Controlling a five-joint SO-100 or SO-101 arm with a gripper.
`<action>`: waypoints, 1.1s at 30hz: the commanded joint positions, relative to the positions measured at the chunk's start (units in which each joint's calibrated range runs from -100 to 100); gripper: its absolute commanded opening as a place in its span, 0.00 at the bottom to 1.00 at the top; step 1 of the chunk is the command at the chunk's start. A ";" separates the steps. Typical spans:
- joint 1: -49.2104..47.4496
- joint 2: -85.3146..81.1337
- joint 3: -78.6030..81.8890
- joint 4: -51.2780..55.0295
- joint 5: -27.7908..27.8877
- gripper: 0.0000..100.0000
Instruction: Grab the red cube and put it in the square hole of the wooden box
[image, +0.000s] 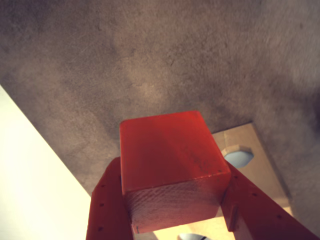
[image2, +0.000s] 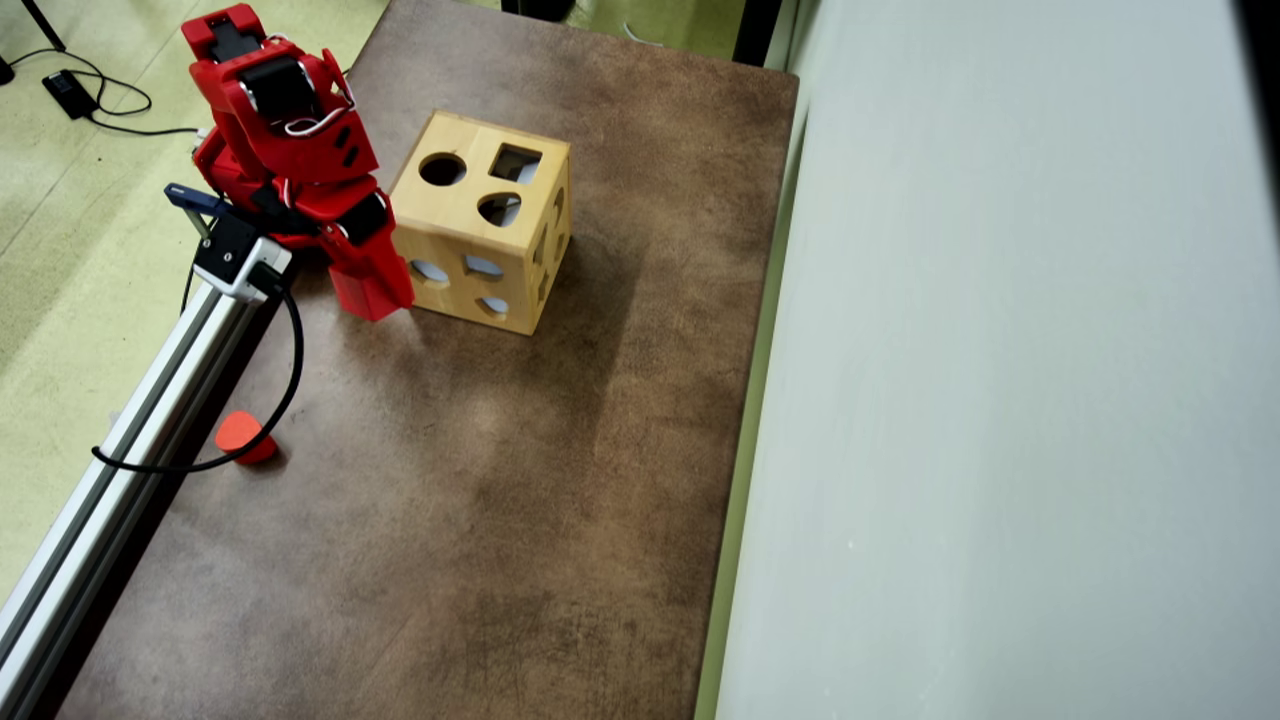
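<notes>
The red cube (image: 170, 165) sits clamped between my two red fingers (image: 107, 210) and fills the lower middle of the wrist view. My gripper (image: 175, 207) is shut on it. In the overhead view the gripper (image2: 372, 290) hangs just left of the wooden box (image2: 480, 225), with the cube (image2: 368, 296) at its tip, held above the brown mat. The box top shows a round hole, a square hole (image2: 516, 162) at its far right and a rounded one. The wrist view shows part of the box (image: 250, 150) behind the cube.
A small red piece (image2: 243, 436) lies on the mat near the left edge by a black cable. An aluminium rail (image2: 130, 440) runs along the mat's left side. A pale wall (image2: 1000, 400) bounds the right side.
</notes>
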 joint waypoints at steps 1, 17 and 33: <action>-4.37 -3.69 0.90 0.73 -2.39 0.02; -30.74 -3.95 4.12 0.41 -14.75 0.02; -43.89 -3.86 4.47 0.33 -19.49 0.02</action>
